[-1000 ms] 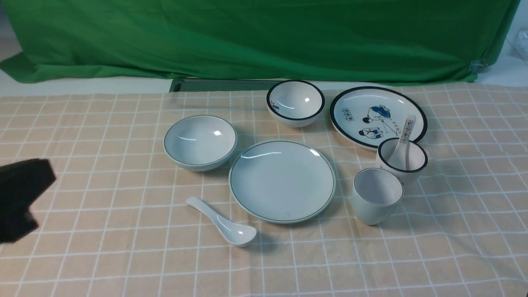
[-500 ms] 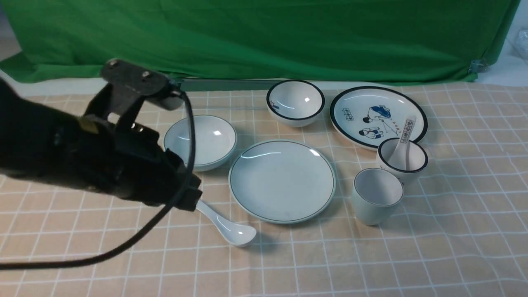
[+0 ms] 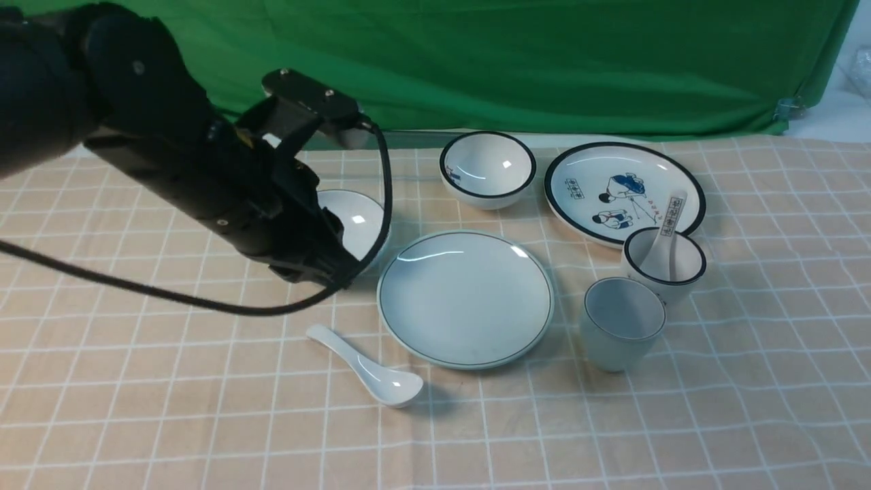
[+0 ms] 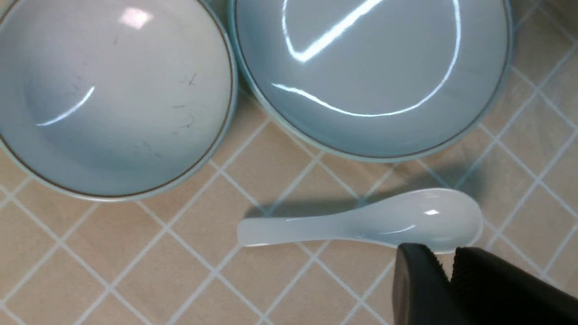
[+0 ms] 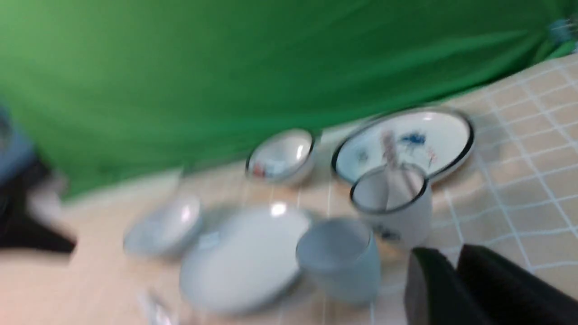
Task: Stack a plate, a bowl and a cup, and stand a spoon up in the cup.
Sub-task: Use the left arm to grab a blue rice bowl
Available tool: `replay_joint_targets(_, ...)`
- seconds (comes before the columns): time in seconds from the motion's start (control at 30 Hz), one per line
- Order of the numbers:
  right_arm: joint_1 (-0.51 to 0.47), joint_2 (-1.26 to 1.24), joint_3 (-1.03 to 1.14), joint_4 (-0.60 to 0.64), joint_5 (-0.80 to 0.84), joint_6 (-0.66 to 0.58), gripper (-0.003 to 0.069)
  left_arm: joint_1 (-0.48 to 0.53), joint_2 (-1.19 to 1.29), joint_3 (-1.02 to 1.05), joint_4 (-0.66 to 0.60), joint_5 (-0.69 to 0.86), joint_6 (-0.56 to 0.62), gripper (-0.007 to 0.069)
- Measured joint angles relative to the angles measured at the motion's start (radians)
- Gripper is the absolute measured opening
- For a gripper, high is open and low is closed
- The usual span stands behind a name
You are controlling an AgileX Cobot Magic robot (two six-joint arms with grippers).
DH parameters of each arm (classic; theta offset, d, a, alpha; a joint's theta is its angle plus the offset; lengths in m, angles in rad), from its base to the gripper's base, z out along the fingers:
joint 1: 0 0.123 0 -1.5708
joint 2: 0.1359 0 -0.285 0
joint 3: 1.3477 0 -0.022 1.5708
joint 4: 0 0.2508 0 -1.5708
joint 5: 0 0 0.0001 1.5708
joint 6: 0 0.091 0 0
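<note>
Reaching for the bowl (image 4: 113, 95), nothing stacked yet
The left gripper (image 4: 449, 259), fingers slightly open and empty, hovers with the spoon (image 4: 361, 221) just past its tips; bowl and plate (image 4: 370, 67) lie beyond, rims nearly touching. The right gripper (image 5: 451, 262), likewise slightly open and empty, has the cup (image 5: 336, 257) just ahead. Next, I judge: spread the left fingers, pinch the bowl's rim, lift it onto the plate
</note>
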Motion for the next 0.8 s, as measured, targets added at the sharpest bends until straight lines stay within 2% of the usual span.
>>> replay_joint_targets(0.1,0.082,0.160,-0.214,0.000,0.317,-0.141,0.0091,0.036,0.085,-0.076,0.013,0.008,0.055,0.0224)
replay_joint_targets(0.13,0.086,0.180,-0.224,0.000,0.349,-0.154,0.0090,0.040,0.096,-0.080,0.015,0.008,0.059,0.0230)
replay_joint_targets(0.2,0.131,0.274,-0.310,0.000,0.472,-0.212,0.0089,0.054,0.152,-0.118,0.031,-0.017,0.086,0.0290)
replay_joint_targets(0.4,0.169,0.375,-0.344,-0.001,0.473,-0.257,0.0087,0.037,0.279,-0.187,0.089,-0.085,0.201,0.0370)
replay_joint_targets(0.53,0.169,0.389,-0.344,-0.001,0.459,-0.268,0.0087,0.017,0.332,-0.191,0.173,-0.108,0.217,0.0377)
replay_joint_targets(0.8,0.169,0.389,-0.344,-0.001,0.455,-0.304,0.0088,0.014,0.405,-0.193,0.202,-0.172,0.253,0.0365)
